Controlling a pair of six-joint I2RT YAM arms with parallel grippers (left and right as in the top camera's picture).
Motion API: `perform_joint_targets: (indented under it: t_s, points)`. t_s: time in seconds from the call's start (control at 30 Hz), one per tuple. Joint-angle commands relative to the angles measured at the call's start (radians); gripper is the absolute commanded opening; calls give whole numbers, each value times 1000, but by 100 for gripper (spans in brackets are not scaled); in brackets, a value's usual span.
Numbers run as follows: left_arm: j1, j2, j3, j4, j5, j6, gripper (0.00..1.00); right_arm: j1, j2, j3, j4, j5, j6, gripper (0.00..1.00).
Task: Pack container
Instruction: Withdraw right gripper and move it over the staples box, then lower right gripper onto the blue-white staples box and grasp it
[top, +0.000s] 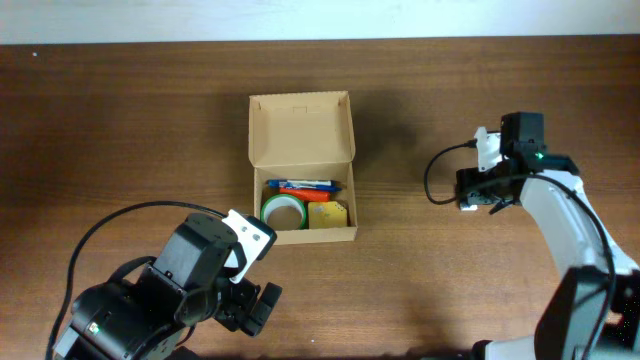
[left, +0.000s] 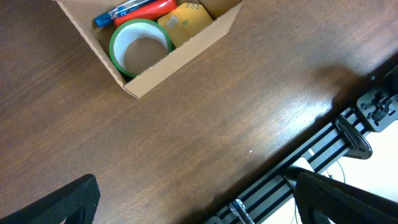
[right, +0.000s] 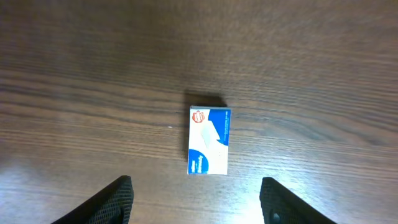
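Observation:
The container (top: 300, 130), a tan cardboard box, stands mid-table with its flap lid open toward the back. Inside lie red and blue pens (top: 300, 186), a green tape roll (top: 283, 211) and a yellow pad (top: 328, 214). It also shows in the left wrist view (left: 180, 53), at the top. My left gripper (top: 262, 305) (left: 196, 180) is open and empty, in front of the box. My right gripper (top: 478, 190) (right: 196, 182) is open above a small blue-and-white packet (right: 209, 141) that lies flat on the table, apart from the fingers.
A black cable (top: 435, 180) loops left of the right wrist. The table's front edge with black rails (left: 323, 149) runs close to the left gripper. Bare wood surrounds the box.

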Motion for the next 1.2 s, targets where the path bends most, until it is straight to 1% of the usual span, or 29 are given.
perform_joint_targets:
  t_s: [0.0,0.37,0.73,0.9,1.03,1.13,1.17]
  points:
    - [-2,-4,16,0,11,-6,99,-9,54,-11,12,16,8,67]
    - [-2,-4,16,0,11,-6,100,-8,165,-11,58,16,8,67]
    - [-2,-4,16,0,11,-6,99,-8,194,-11,113,4,8,67]
    - [-2,-4,16,0,11,-6,99,-8,216,-11,112,3,8,65]
    - [-2,-4,16,0,11,-6,99,-8,218,-11,113,4,8,50]
    - [-2,-4,16,0,11,-6,100,-8,218,-11,113,0,8,42]
    - [-2,-4,16,0,11,-6,99,-8,218,-11,113,0,8,42]
